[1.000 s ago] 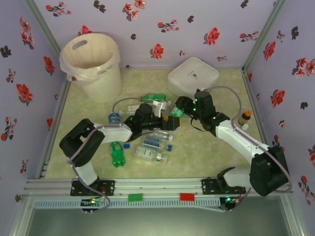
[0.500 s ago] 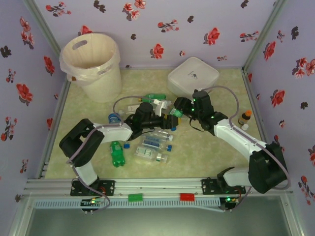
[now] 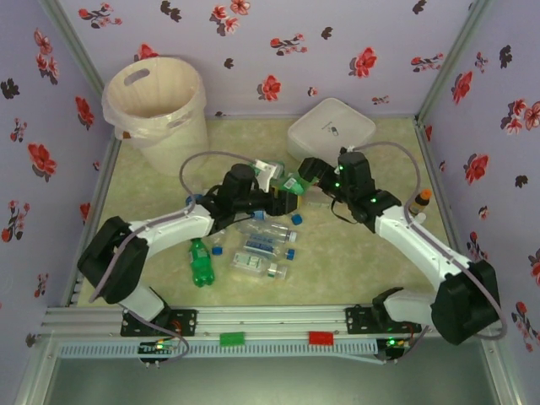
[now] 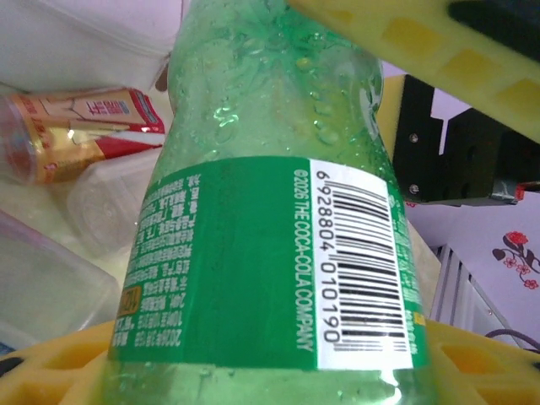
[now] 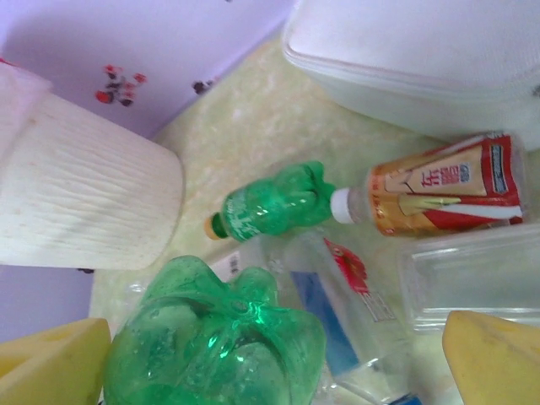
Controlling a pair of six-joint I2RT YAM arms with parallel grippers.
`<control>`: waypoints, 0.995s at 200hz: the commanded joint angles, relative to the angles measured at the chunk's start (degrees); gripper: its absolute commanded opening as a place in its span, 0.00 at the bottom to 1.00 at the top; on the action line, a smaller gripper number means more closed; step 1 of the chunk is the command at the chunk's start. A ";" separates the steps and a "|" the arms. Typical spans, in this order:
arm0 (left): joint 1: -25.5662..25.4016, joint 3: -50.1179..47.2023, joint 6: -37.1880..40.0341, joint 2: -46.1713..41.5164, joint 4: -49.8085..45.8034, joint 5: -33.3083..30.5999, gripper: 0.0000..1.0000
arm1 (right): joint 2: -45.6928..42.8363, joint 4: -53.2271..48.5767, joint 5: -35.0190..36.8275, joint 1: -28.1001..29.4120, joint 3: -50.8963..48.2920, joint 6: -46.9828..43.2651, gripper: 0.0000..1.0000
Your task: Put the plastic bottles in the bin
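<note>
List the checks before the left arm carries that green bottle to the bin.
1. The left gripper closed on the green bottle: ok.
2. The right gripper open: ok.
3. Its fingers clear of the bottle: cannot tell; one sits close beside it.
4. The bin upright, mouth unobstructed: ok.
5. Bottle lifted above the loose bottles on the table: ok.

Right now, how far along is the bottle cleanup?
Barely started: the bin looks empty from above. In hand: the left tool grips a green bottle, with the right tool open around its base. Left: the clear bottles, two more green bottles and the red-labelled bottle.
</note>
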 commanded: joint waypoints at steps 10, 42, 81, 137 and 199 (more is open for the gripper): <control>6.62 7.04 7.81 -5.49 -11.03 -6.70 0.49 | -2.54 -2.59 5.96 -1.73 -3.28 -1.12 1.00; 11.45 13.93 9.27 -4.79 -13.21 -7.05 0.45 | -0.38 -1.10 3.48 -2.00 -2.17 -2.76 1.00; 15.75 24.85 15.00 -4.50 -22.73 -10.42 0.39 | 2.02 2.61 1.04 -1.81 -4.05 -1.59 1.00; 27.94 48.94 20.60 -0.84 -40.63 -15.44 0.33 | 8.38 8.15 -1.68 -1.56 -7.38 1.67 1.00; 41.63 63.77 19.09 9.39 -51.04 -15.80 0.33 | 13.42 2.64 -2.99 0.61 -3.61 -1.88 0.99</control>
